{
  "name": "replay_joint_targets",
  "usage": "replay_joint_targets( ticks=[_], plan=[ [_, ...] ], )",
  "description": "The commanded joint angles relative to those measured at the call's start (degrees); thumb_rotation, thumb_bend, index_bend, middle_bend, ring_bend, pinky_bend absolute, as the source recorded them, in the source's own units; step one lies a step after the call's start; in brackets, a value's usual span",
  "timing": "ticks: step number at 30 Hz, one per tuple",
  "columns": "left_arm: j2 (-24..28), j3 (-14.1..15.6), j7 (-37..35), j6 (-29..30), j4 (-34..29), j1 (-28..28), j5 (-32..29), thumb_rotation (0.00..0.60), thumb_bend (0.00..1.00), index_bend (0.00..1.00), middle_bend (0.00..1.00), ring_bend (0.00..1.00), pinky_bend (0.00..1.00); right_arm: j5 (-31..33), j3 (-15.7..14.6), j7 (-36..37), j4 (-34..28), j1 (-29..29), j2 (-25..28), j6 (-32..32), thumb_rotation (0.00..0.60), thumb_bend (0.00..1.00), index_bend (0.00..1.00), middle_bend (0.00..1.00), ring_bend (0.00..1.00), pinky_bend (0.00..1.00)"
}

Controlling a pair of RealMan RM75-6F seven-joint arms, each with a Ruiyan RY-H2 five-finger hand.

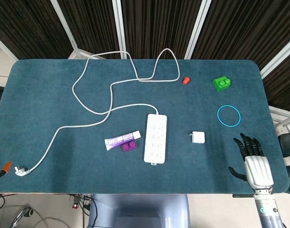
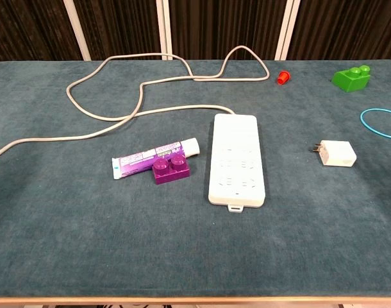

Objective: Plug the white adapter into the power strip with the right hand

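The teal table (image 1: 50,95) filled both views, its near edge just in view at the bottom of the chest camera's picture. Across it ran the long white cable (image 1: 92,111), looping twice near the far edge and ending in a plug (image 1: 20,170) at the near left corner, a corner the chest view did not reach. The cable met the white power strip (image 1: 155,138) at its far end; the strip lay lengthwise mid-table, sockets up, though they were faint and hard to count in either view.

At the near right edge sat the right hand (image 1: 253,164), palm down, fingers spread and pointing away, holding nothing; only the head view caught it, and the wrist ran out of frame. The left hand showed only its orange fingertips, at the head view's left edge.

The blue ring (image 1: 229,115) lay flat beyond the hand, half cut off by the chest view's right edge. A toothpaste tube (image 2: 154,156) lay left of the strip, a purple block (image 2: 170,171) touching its near side. The white adapter (image 2: 337,153) rested right of the strip, well apart from it, prongs pointing toward the strip. A green block (image 2: 351,78) and a small red cap (image 2: 283,77) sat far back.
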Motion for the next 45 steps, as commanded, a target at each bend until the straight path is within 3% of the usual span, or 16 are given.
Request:
replay_joint_targets(
  ticks=[1, 35, 40, 45],
  plan=[
    [-0.01, 0.01, 0.05, 0.02, -0.02, 0.01, 0.02, 0.600, 0.17, 0.17, 0.03, 0.00, 0.08, 0.04, 0.00, -0.08, 0.05, 0.04, -0.06, -0.12, 0.600, 0.27, 0.12, 0.00, 0.00, 0.00],
    [0.16, -0.07, -0.23, 0.66, -0.05, 0.32, 0.21, 0.600, 0.17, 0.17, 0.03, 0.00, 0.08, 0.71, -0.34, -0.87, -1.00, 0.11, 0.30, -1.79, 0.600, 0.26, 0.12, 0.00, 0.00, 0.00],
    [-0.06, -0.07, 0.60, 0.31, -0.09, 0.12, 0.07, 0.600, 0.17, 0.17, 0.03, 0.00, 0.08, 1.72, -0.29, -2.04, -1.44, 1.05, -0.06, -4.08, 0.600, 0.27, 0.13, 0.00, 0.00, 0.00],
    [-0.19, -0.12, 0.84, 0.29, -0.17, 0.09, -0.03, 0.600, 0.17, 0.17, 0.03, 0.00, 0.08, 3.93, 0.21, -2.90, -1.94, 4.31, 0.26, -10.70, 0.600, 0.26, 0.13, 0.00, 0.00, 0.00]
  ],
)
